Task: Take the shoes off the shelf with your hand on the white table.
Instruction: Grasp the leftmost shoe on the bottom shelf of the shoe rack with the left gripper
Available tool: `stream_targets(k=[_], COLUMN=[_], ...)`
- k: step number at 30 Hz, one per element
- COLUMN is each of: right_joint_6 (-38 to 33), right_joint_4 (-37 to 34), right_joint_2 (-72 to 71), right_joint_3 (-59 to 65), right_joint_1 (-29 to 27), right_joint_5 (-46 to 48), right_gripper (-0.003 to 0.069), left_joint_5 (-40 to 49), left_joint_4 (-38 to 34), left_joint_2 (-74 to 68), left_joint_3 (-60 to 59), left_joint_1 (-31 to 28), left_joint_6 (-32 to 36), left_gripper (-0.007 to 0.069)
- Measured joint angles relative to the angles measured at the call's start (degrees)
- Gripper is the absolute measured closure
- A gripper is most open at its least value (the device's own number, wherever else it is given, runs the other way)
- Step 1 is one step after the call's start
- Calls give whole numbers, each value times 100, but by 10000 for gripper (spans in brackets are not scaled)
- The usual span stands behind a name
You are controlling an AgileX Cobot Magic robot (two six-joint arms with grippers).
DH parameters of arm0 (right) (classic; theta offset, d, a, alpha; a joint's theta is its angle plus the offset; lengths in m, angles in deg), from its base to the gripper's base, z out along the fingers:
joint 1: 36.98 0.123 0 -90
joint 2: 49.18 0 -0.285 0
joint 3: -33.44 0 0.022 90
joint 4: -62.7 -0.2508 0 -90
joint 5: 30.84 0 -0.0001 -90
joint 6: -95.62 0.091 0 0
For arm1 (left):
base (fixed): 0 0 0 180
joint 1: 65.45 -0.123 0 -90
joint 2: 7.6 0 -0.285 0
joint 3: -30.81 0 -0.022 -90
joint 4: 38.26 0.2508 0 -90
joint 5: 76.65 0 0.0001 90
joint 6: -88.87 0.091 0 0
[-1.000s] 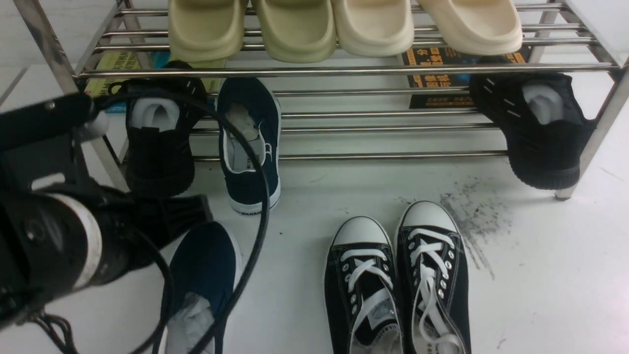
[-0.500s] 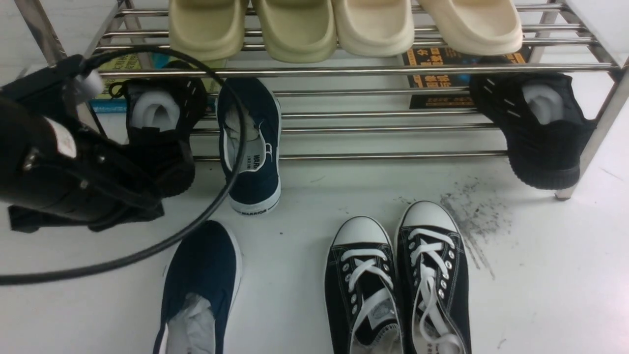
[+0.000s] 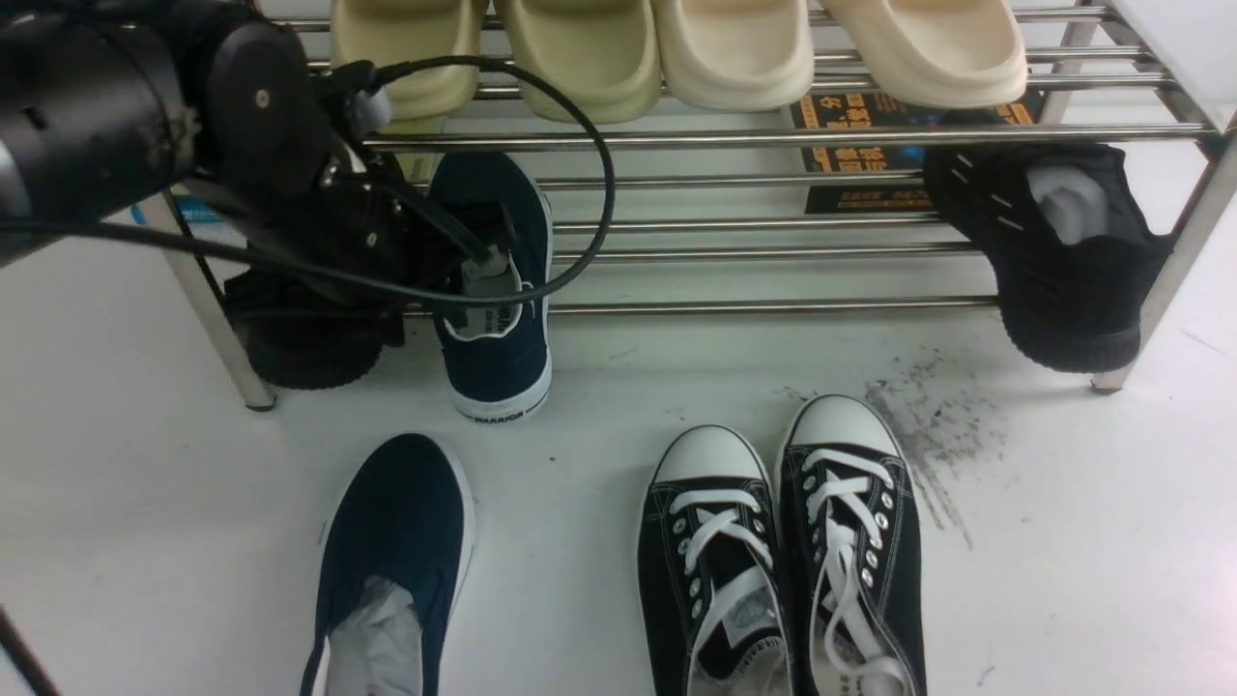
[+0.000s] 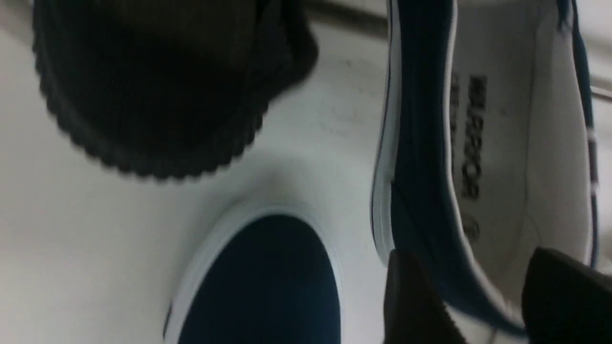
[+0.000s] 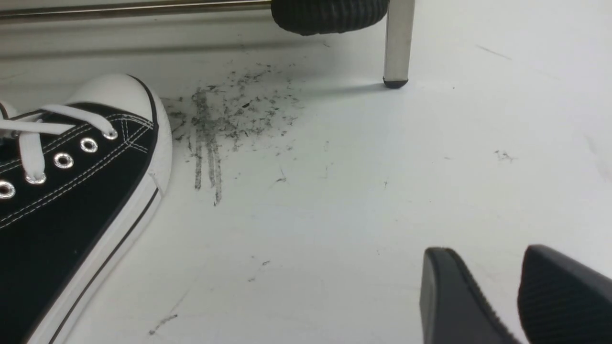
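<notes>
The left end effector (image 4: pixel 483 258) stands spread at one navy slip-on (image 3: pixel 498 367) on the rack's (image 3: pixel 773 307) lower tier — its mate (image 3: pixel 396 532) lies on the bench (image 3: pixel 570 599). The right end effector's (image 5: pixel 490 253) fingers are apart.

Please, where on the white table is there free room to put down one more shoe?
Bare patches: between the slip-on and the laced sneakers, and right of those sneakers, past the scuffs. Crowded: the rack's left end, around the left arm.
</notes>
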Motion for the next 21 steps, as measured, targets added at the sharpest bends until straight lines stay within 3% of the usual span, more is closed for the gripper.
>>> stream_targets(k=[8,12,15,16,17,21], right_joint_6=[0,0,0,0,0,0], right_joint_4=[0,0,0,0,0,0], right_joint_2=[0,0,0,0,0,0], right_joint_3=[0,0,0,0,0,0], right_joint_1=[0,0,0,0,0,0], right_joint_5=[0,0,0,0,0,0], right_gripper=[420,420,420,420,420,420], left_joint_5=[-732,-900,-935,-924,-881,-521], left_joint_4=[421,421,428,428,396,305], left_joint_2=[-747,-973,-1034,-1034,-1020,-817], left_joint_3=[180,180,180,180,180,180], left_joint_1=[0,0,0,0,-14,73], left_joint_6=[-57,-62,-62,-62,-62,35], left_gripper=[243,298,447,458,545,601])
